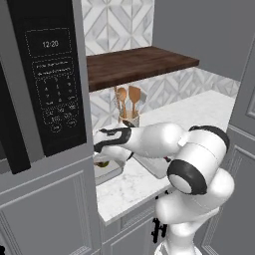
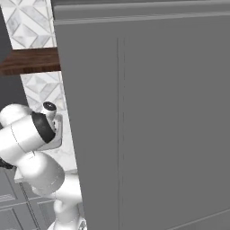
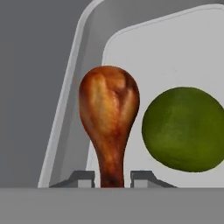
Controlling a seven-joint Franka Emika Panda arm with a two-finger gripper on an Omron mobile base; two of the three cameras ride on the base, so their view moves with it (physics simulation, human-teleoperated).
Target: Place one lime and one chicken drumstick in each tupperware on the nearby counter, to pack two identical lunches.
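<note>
Close in the hand view, a brown chicken drumstick (image 3: 109, 118) points its thin end between my fingertips (image 3: 81, 177). My gripper (image 3: 112, 179) is open around it. Beside it a green lime (image 3: 183, 129) lies on the floor of a grey tupperware (image 3: 83, 48). From the left base view, my gripper (image 1: 103, 148) hangs low over that tupperware (image 1: 113, 173), where the lime (image 1: 103, 163) peeks out. The second tupperware (image 1: 152, 167) sits to its right on the white counter (image 1: 129, 191), mostly hidden by my arm.
A tall grey cabinet with a black oven panel (image 1: 50, 74) stands right against the left tupperware. A utensil holder with wooden spatulas (image 1: 128, 107) is behind it, under a dark wooden shelf (image 1: 139, 64). A large grey panel (image 2: 148, 117) blocks the right base view.
</note>
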